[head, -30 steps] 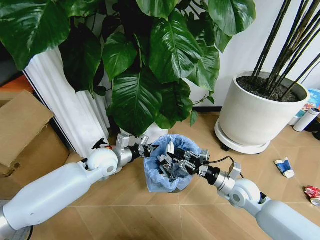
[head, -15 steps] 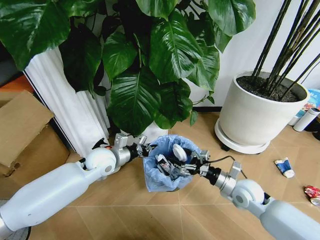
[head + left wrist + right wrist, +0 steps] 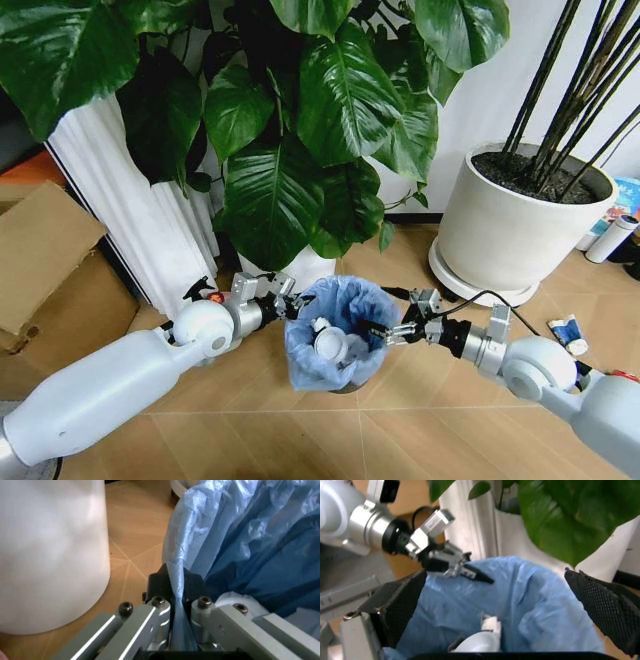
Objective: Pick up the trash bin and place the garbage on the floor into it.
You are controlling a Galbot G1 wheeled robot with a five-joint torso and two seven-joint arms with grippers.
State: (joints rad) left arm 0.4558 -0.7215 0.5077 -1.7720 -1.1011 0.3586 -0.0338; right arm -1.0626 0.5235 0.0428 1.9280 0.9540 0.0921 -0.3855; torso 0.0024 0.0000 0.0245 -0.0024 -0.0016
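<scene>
Now the right pincer (image 3: 396,328) has drawn back from inside the trash bin (image 3: 335,335) to just past its rim on the right side, its fingers spread apart and empty. A white disc (image 3: 331,345) that it carried over the bin half a second ago lies inside the blue liner, among other white pieces. The left pincer (image 3: 283,305) stays clenched on the bin's rim at the left side, liner pinched between its fingers (image 3: 159,620). The bin stands on the floor (image 3: 260,420), in front of the leafy plant. A blue-white packet (image 3: 567,331) lies on the floor well to the bin's right.
</scene>
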